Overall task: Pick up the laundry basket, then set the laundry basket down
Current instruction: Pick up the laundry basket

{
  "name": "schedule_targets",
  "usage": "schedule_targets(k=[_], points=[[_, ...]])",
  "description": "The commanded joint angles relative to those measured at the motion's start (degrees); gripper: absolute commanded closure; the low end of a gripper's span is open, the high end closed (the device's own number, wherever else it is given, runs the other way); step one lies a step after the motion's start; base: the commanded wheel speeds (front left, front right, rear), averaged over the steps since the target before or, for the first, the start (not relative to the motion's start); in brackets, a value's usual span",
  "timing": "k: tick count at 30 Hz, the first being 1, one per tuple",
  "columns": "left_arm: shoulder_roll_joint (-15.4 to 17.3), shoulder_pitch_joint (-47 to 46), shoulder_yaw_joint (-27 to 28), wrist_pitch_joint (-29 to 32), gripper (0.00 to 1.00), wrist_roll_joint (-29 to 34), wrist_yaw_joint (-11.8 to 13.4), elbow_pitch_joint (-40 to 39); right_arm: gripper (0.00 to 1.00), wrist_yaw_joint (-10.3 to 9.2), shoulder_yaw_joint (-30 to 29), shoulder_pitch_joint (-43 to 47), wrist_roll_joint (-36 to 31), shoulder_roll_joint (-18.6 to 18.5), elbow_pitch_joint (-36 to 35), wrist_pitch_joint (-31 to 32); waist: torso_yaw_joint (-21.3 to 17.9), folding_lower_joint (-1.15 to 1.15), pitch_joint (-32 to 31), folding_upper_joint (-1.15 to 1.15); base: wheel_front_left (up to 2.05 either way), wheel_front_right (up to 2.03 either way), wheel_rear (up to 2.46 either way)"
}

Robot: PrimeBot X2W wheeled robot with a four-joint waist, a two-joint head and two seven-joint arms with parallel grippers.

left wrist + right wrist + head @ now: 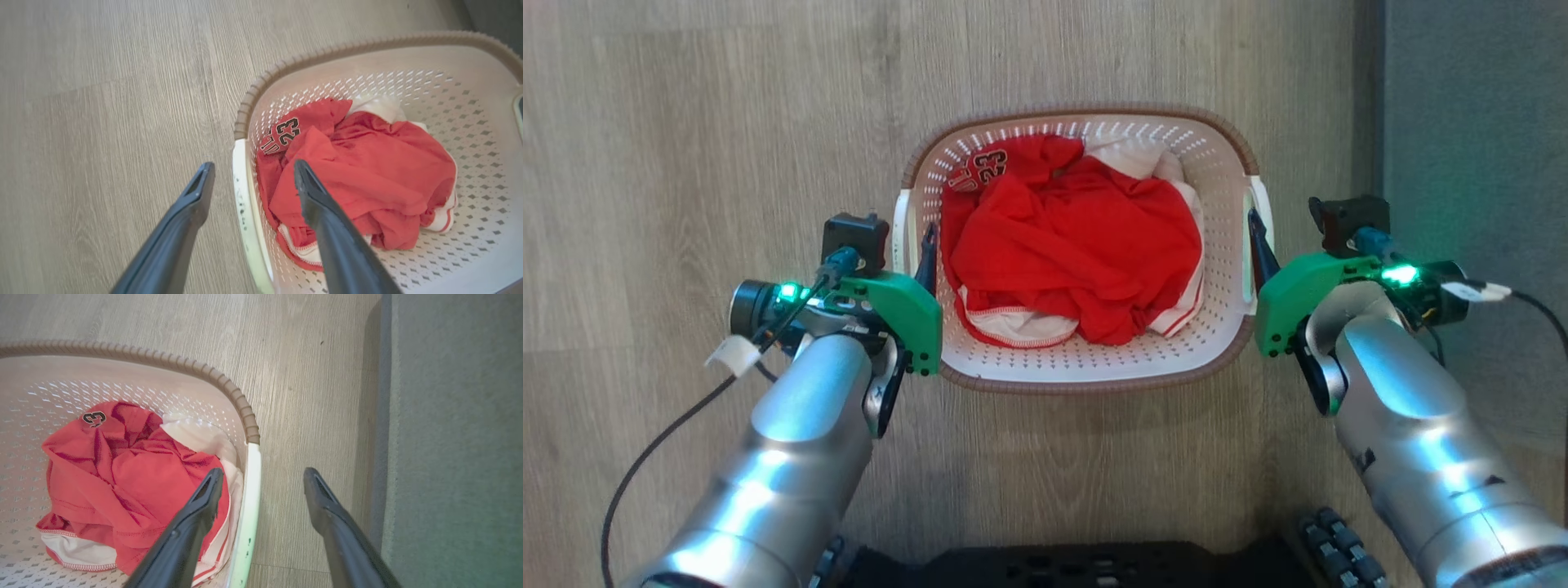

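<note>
Nearest you, at 6 o'clock in the head view, the robot's dark base [1054,567] stands apart from the laundry basket [1086,382], which appears to rest on the wood floor [686,122] at the centre. At the basket's 9 o'clock your left end effector [253,165] has its fingers apart, straddling the white left handle [241,192]: one finger is outside and one is inside above the red jersey [1078,237]. At 3 o'clock the right end effector [263,473] is likewise spread over the right handle [251,490]. Neither is clamped yet. I judge two risks. An inner finger may pinch jersey cloth against the handle and weaken the hold, or one side may bite first and tip the load. Further off at 3 o'clock, the grey sofa-like edge lies near your right outer finger; that is the only other thing near either arm
</note>
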Motion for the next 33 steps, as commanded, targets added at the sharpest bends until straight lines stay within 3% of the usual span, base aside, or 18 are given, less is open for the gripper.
schedule_targets(k=[1,4,16,23,33], points=[[1.0,-0.4,0.7,-0.3,0.00,-0.6,0.5,0.0,0.00,0.41,1.6,0.4,0.7,0.9,0.1,-0.2,0.0,0.00,1.0,0.00,0.00,0.00,0.00],[1.0,-2.0,-0.6,-0.3,0.00,-1.4,1.0,2.4,0.00,0.41,3.5,-1.7,0.2,0.8,2.8,-0.2,-0.1,0.00,2.3,0.00,0.00,0.00,0.00],[1.0,-8.0,-6.4,2.2,0.00,-8.4,-2.7,11.4,0.00,0.41,9.9,-6.4,9.7,1.1,7.0,5.0,-0.9,0.00,6.7,0.00,0.00,0.00,0.00],[1.0,-10.6,-9.4,7.4,0.00,-12.7,-5.4,12.6,0.00,0.41,13.5,-8.8,14.4,1.1,7.8,7.7,-0.7,0.00,9.0,0.00,0.00,0.00,0.00],[1.0,-13.2,-13.3,10.4,0.00,-16.0,-6.0,12.9,0.00,0.41,15.9,-11.3,19.1,1.1,9.3,9.6,0.1,0.00,11.3,0.00,0.00,0.00,0.00]])
